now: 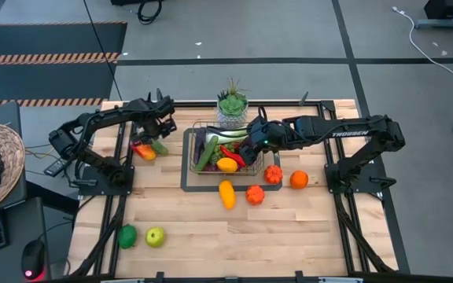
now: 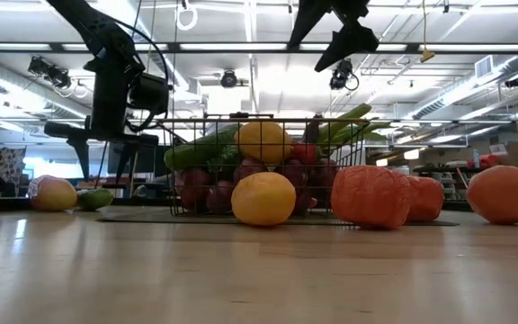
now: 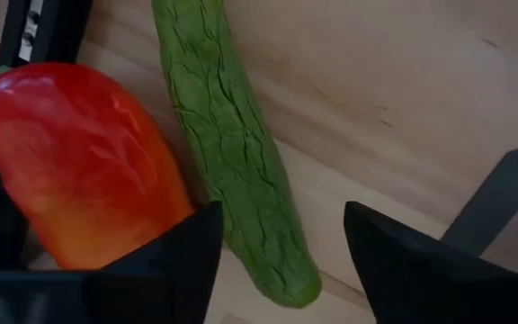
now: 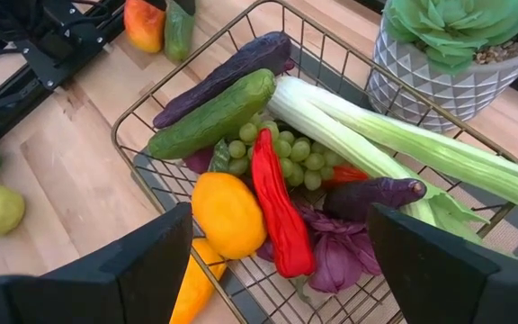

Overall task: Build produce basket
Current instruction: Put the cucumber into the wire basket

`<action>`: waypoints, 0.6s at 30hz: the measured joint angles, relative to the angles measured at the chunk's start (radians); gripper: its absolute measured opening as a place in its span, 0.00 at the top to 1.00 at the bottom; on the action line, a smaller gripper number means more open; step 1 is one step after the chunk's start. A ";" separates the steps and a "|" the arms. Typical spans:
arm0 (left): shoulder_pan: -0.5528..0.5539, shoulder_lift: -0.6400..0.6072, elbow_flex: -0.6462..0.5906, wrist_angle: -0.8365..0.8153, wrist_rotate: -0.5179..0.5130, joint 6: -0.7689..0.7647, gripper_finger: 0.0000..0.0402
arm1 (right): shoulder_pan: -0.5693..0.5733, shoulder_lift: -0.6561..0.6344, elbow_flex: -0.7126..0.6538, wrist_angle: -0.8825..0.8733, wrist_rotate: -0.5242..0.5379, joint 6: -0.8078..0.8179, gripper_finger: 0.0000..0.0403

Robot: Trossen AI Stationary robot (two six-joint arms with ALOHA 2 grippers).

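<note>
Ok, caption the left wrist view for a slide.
Open left tool over a cucumber lying beside a red-orange fruit on the table.

Only one text can be read: the white word "TROSSEN" on the right arm (image 1: 351, 132), at the right of the high view. No other labels or numbers are readable.

One basket (image 1: 189, 149) and one potted succulent (image 1: 232, 104). On the surface (image 1: 289, 236): two ridged orange pumpkins (image 1: 255, 194), one orange (image 1: 299, 179), two green fruits (image 1: 127, 236) (one paler), one mango (image 1: 143, 152).
</note>
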 joint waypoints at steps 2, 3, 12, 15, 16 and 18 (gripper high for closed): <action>0.000 0.002 0.000 0.006 0.000 -0.005 0.37 | 0.000 0.000 0.000 0.000 0.000 0.000 0.17; 0.000 0.009 0.001 0.010 0.000 -0.008 0.35 | 0.000 0.000 0.000 0.000 0.000 0.000 0.17; -0.022 0.104 0.001 0.017 0.064 -0.052 0.32 | 0.001 0.000 0.000 0.000 0.000 0.000 0.17; -0.032 0.125 0.001 0.028 0.066 -0.062 0.34 | 0.002 0.000 0.000 0.000 0.000 0.000 0.17; -0.035 0.132 0.001 0.032 0.066 -0.068 0.34 | 0.002 0.000 0.000 0.000 0.000 0.000 0.17; -0.036 0.146 0.001 0.035 0.066 -0.068 0.35 | 0.002 0.000 0.000 0.000 0.000 0.000 0.17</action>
